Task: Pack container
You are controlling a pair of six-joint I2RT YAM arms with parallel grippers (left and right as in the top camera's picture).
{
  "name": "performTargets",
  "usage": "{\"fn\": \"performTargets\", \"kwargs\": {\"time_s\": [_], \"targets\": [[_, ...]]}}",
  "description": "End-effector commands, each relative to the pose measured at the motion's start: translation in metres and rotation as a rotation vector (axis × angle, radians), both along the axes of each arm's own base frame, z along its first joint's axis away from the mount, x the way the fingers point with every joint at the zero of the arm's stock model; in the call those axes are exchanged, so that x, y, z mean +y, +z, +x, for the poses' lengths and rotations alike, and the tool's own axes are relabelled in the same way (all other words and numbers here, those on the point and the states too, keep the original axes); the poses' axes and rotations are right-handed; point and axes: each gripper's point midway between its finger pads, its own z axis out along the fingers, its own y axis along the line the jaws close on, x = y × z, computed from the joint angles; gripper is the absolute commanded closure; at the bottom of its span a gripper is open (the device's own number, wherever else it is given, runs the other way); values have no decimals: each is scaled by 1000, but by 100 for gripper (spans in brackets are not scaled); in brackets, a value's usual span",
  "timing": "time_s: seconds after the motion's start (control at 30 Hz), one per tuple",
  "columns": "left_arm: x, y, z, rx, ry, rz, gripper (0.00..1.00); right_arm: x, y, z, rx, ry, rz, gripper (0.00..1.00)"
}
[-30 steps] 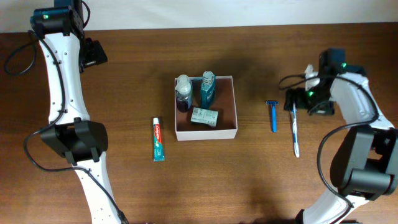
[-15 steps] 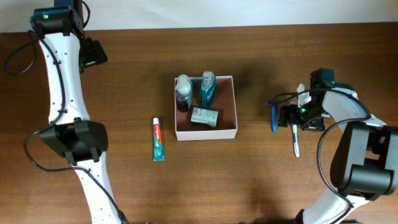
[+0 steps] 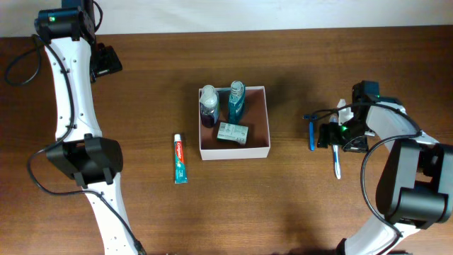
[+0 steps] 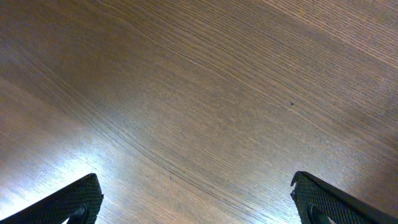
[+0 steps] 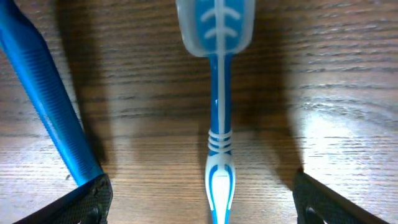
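Observation:
The container is a square white-walled box with a reddish-brown floor at the table's middle. It holds a dark bottle, a teal bottle and a small green-and-white soap box. A toothpaste tube lies left of it. A blue razor and a blue-and-white toothbrush lie to its right. My right gripper is open, low over the toothbrush, fingers on either side; the razor touches its left finger. My left gripper is open over bare wood at the far left.
The wooden table's far edge meets a white wall. My right arm's cables loop beside the razor.
My right gripper has moved left and down from beside the toothbrush's head to over the toothbrush. The left arm has not moved.

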Motion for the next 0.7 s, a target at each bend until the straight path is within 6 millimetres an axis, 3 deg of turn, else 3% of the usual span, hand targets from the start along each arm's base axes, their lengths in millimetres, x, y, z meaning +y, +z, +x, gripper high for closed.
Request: {"fn": "performTargets", "kwargs": {"time_s": [0.0,0.17,0.67], "targets": [[1,2,-1,-3,15,5,1,-2,-9,-10,30,-3,-24,12],[1,2,-1,-3,15,5,1,-3,-9,-8,23,-5,-26,17],[1,2,-1,-3,15,5,1,-11,-8,1,-11,-6,-64,17]]}}
